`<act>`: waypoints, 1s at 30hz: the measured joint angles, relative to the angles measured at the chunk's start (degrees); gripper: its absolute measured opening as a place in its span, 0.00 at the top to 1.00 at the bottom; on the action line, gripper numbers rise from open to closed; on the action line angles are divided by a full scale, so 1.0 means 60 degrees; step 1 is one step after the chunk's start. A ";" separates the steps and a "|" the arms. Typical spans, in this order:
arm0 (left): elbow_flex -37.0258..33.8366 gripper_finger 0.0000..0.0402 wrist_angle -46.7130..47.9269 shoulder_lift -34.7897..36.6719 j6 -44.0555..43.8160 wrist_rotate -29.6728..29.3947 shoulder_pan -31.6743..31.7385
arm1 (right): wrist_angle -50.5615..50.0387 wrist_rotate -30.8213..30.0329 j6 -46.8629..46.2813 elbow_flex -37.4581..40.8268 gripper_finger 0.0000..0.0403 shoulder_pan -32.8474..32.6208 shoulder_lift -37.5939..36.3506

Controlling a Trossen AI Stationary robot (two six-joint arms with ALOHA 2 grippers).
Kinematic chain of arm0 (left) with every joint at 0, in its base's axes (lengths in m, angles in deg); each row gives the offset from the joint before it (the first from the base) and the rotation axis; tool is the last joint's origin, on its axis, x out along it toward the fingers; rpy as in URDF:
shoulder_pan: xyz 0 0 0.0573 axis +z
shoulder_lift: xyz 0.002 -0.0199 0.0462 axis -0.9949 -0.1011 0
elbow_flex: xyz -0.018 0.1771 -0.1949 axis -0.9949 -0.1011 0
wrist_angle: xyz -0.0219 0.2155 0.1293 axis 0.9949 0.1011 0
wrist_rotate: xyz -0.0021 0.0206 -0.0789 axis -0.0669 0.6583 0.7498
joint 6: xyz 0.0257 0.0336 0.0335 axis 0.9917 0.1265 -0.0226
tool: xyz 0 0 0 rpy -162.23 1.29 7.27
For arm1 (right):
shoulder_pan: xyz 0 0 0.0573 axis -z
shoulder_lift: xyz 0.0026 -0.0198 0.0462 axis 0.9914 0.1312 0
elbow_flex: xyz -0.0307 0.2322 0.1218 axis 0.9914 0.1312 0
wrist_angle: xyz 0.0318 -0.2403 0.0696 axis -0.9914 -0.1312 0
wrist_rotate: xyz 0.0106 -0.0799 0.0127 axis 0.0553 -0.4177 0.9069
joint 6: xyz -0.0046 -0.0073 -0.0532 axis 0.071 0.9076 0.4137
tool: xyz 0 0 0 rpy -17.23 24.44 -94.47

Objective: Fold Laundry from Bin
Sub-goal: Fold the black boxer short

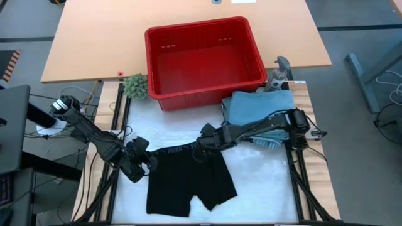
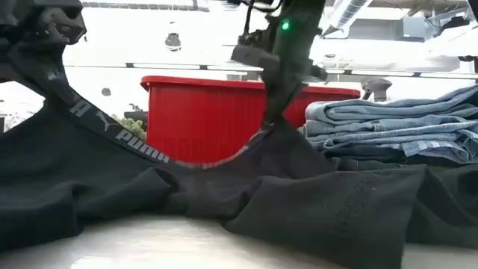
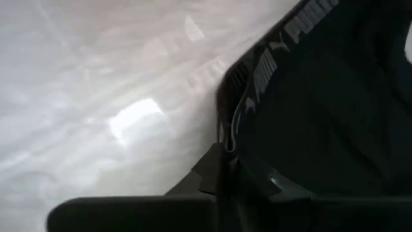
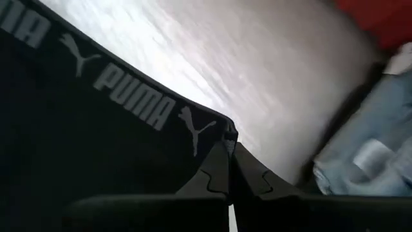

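Left gripper (image 1: 148, 161): fingers (image 3: 219, 174) clenched, pinching the left waistband corner of the black shorts (image 1: 188, 182), in front of the red bin (image 1: 204, 59).
Black shorts: held up by the waistband over the counter (image 1: 264, 188), waistband sagging between the grippers, likely for flattening before folding.
Right gripper (image 1: 200, 150): fingers (image 4: 225, 171) clenched, gripping the right waistband corner.
Folded denim stack (image 1: 257, 113): resting beside the bin's front right corner, apparently finished.
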 joint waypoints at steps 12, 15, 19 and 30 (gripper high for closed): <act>-0.0798 0.60 0.0090 0.0000 0.0567 -0.0604 0.0646 | 0.0475 0.0357 0.0536 0.0000 0.94 0.0754 0.0025; -0.0801 0.53 0.0064 0.0058 0.0541 -0.0176 0.0846 | 0.0464 0.0380 0.0532 0.0000 0.94 0.0914 0.0025; -0.0801 0.51 -0.0662 0.0370 0.0887 -0.0064 0.0780 | 0.0503 0.0616 0.0558 0.0000 0.91 0.1093 0.0025; -0.0797 0.58 -0.3435 0.1227 0.2744 -0.0237 0.0139 | 0.0129 0.1007 0.1332 0.0000 0.39 0.1587 -0.0347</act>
